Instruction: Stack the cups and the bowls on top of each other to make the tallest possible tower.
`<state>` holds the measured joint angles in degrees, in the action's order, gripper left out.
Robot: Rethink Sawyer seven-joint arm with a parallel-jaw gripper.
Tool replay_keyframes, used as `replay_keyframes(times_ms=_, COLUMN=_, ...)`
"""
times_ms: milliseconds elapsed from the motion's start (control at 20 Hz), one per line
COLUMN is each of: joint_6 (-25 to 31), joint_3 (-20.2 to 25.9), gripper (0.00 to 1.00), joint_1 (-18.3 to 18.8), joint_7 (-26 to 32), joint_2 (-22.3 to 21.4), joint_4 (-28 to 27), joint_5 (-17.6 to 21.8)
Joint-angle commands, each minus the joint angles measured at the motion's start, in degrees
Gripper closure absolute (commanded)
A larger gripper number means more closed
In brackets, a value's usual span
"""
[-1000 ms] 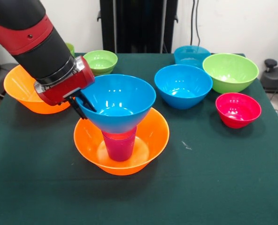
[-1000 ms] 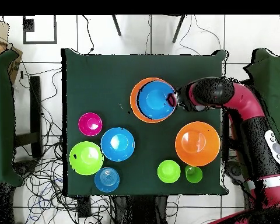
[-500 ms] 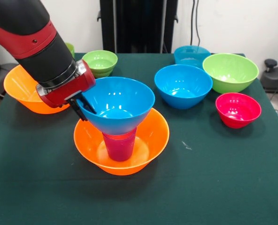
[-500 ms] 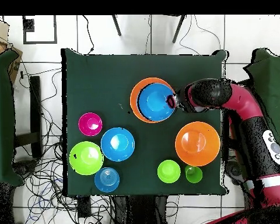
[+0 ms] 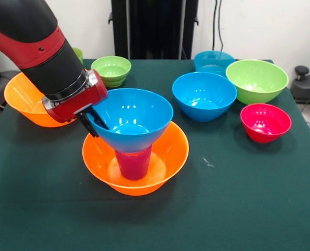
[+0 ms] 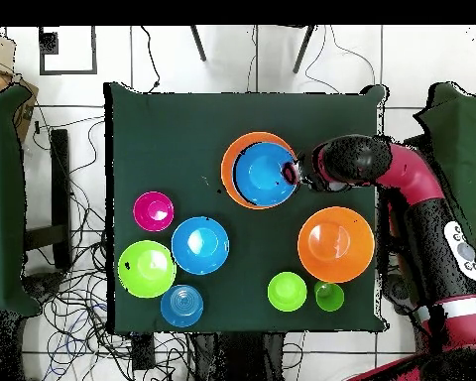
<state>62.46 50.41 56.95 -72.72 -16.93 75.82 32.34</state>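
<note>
- Tower, near centre of counter: orange bowl at base, purple-magenta cup stood in it, blue bowl being lowered onto the cup. Two pieces are judged stacked.
- Tool, left of tower: closed on the blue bowl's left rim; release not yet made.
- Compared with a second ago: the blue bowl is seen slightly lower over the cup.
- Left loose, farther off: red-pink bowl, second blue bowl, large lime bowl, second orange bowl, small lime bowl, teal bowl.
</note>
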Motion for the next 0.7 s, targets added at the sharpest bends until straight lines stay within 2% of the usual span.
replay_keyframes(times_ms=50, joint_6=-4.1, joint_3=-2.0, gripper=1.0, joint_1=-1.7, joint_7=12.5, joint_2=2.0, joint_4=0.7, joint_5=4.5)
replay_keyframes(times_ms=700, joint_6=-5.1, joint_3=-2.3, gripper=1.0, joint_1=-2.0, joint_7=12.1, joint_2=2.7, joint_4=0.3, joint_5=4.9)
